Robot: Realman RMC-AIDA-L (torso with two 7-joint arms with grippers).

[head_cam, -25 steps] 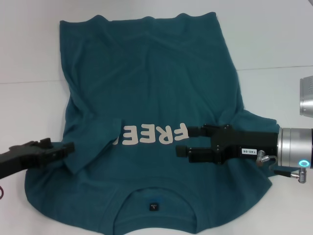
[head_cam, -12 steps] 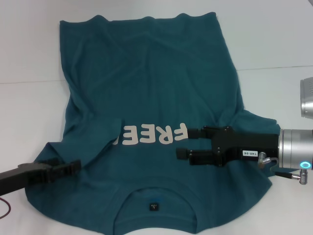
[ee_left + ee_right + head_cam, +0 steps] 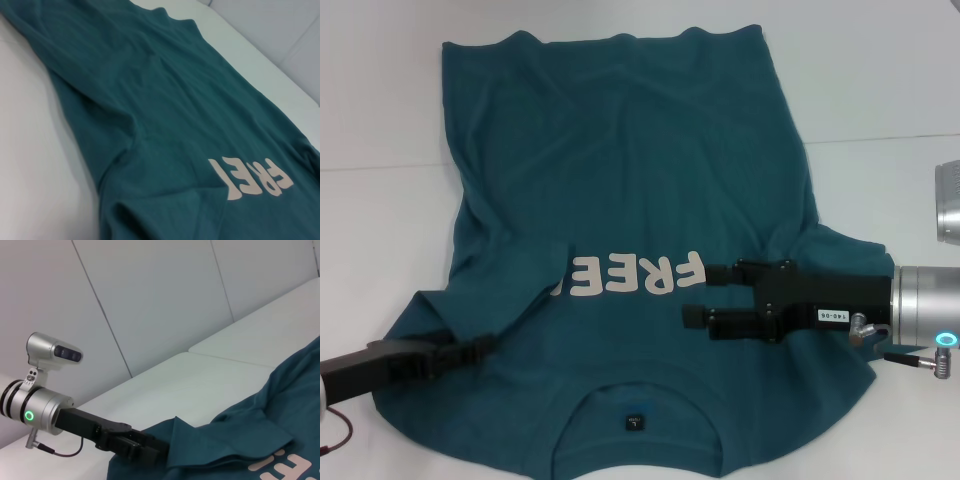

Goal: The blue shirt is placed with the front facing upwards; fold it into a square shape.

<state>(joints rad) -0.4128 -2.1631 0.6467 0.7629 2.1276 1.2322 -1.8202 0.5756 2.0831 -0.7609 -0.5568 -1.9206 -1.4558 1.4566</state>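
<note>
Moved over the last second: left gripper point(image 3: 480, 346), now closer to the near edge of the bench point(image 3: 880, 80) and pushed further in over the left shoulder of the blue shirt point(image 3: 620, 170). Little changed: left sleeve point(image 3: 430, 315), a flap of it point(image 3: 520, 280) still folded over the chest. Seen from the right wrist, tip of the left gripper point(image 3: 150, 450) buried in a cloth fold; cannot tell whether it is gripping or not. Right gripper point(image 3: 698, 292) barely shifted, hanging over the chest just beside the lettering, jaws apart and holding nothing.

Probably means the left sleeve fold is not settled, and no body fold has started; likely early in the task.

Shirt lies flat, front up, across the middle of the bench, collar toward the near edge, hem toward the far edge.

Readable: pale lettering point(image 3: 635, 275) "FREE", upside down from the head, its last part hidden under the sleeve flap. Small black neck label point(image 3: 634, 422) with a mark too small to read. White sticker point(image 3: 828, 315) on the right gripper with digits, not surely legible.
</note>
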